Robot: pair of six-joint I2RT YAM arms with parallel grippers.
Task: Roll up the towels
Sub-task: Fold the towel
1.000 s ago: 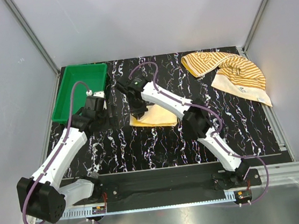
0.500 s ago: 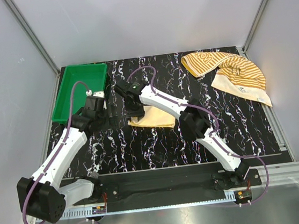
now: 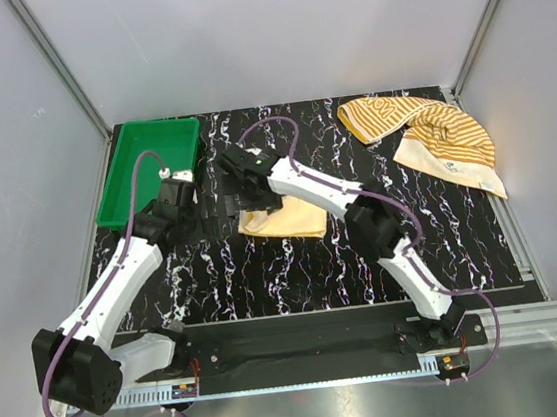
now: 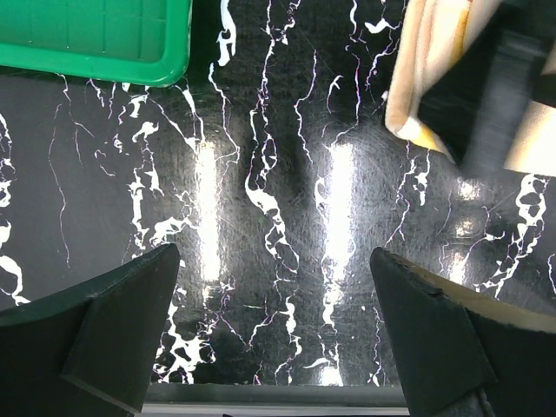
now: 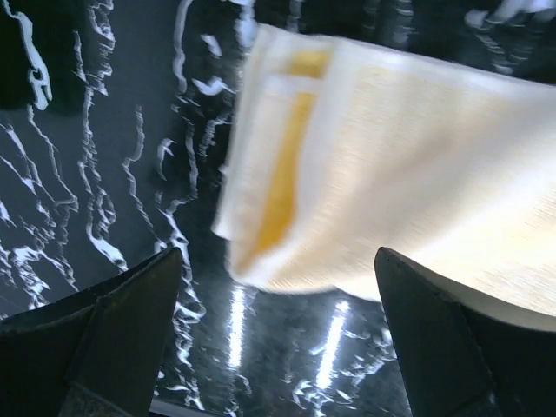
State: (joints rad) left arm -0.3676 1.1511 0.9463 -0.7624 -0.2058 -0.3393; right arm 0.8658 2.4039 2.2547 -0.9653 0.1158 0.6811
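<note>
Looking at the pale yellow towel [image 3: 290,222] lying folded flat near the middle of the black marbled table [image 3: 265,270], layered edge on its left side. Hanging right over its far-left corner with the right gripper [image 5: 276,261], fingers spread wide, nothing pinched between them. Bit blurry in the wrist view, so can't tell if touching the cloth. Parked just left of that towel with the left gripper [image 4: 274,252], also spread wide and holding nothing, only bare table between the fingers. Over in the far right corner, seeing the orange-and-cream striped towel [image 3: 431,136] in a rumpled heap, pale back showing at its right end, well apart from both arms. Far left, spotting a green tray [image 3: 148,168].
</note>
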